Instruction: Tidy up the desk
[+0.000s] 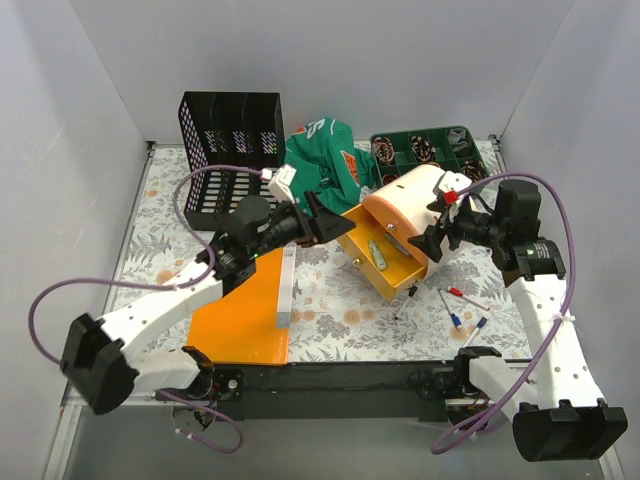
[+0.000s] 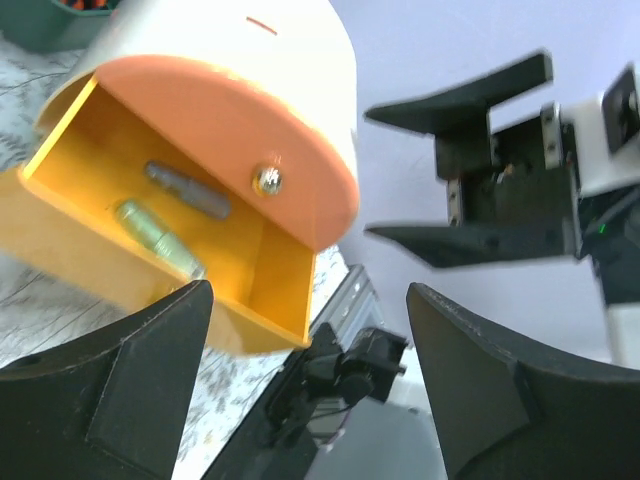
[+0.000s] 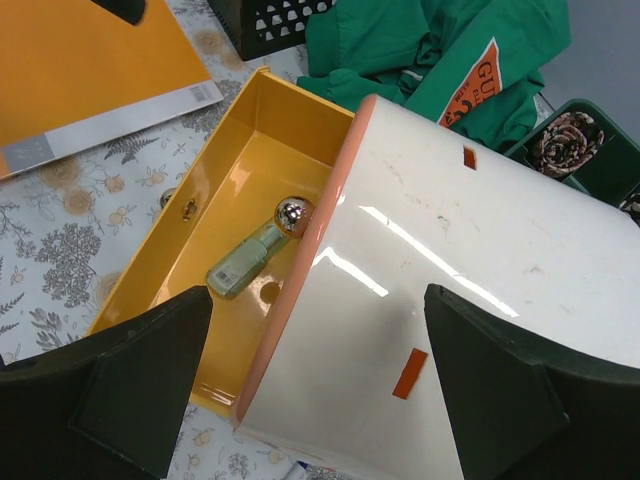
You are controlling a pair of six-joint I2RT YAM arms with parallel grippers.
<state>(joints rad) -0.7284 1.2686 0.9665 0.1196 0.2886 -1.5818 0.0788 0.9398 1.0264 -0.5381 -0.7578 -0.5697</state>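
Observation:
The desk (image 1: 340, 322) has a white floral cover and a black front rim. In its middle lies a white drawer unit (image 1: 415, 205) with a peach front, tilted, its yellow drawer (image 1: 378, 262) pulled out. A pale green bottle (image 3: 245, 262) and a grey item (image 2: 190, 190) lie in the drawer. My left gripper (image 1: 325, 218) is open and empty, just left of the drawer. My right gripper (image 1: 437, 228) is open and empty, hovering at the unit's right side, over its white shell (image 3: 450, 260). In the left wrist view the drawer (image 2: 200, 260) and the right gripper (image 2: 368, 172) face my left gripper (image 2: 310, 380).
A black mesh file organizer (image 1: 232, 150) stands back left. A green shirt (image 1: 322, 158) lies behind the unit. A green compartment tray (image 1: 435, 150) is back right. An orange folder (image 1: 245, 315) lies front left. Loose pens (image 1: 462, 296) lie front right.

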